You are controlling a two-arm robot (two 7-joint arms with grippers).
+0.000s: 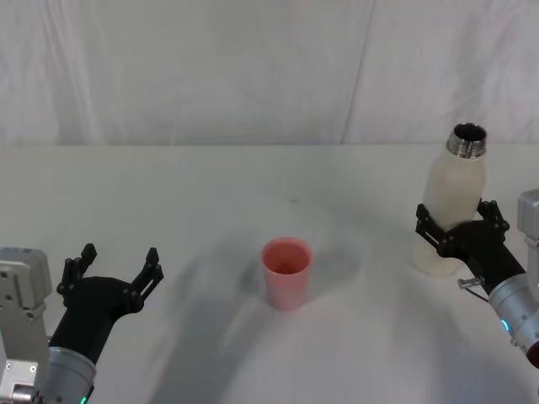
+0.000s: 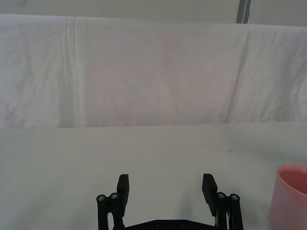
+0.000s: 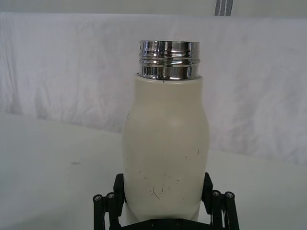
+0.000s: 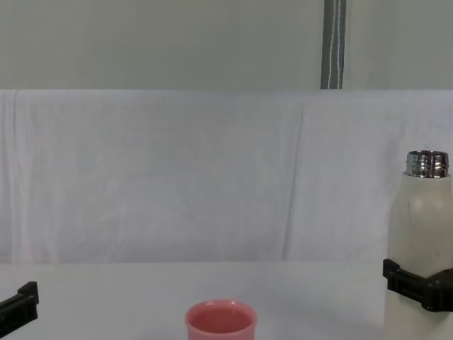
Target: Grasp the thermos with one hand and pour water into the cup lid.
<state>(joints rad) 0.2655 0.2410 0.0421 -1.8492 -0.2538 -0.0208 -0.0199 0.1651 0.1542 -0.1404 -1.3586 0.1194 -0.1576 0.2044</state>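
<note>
The thermos base was cut off in the right wrist view; the cup lid bottom was cropped in the chest view.

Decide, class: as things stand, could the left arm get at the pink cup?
Probably yes. The left gripper hovers open to the cup's left, with bare table between them. The thermos stands off to the right, the right gripper's fingers around it.
</note>
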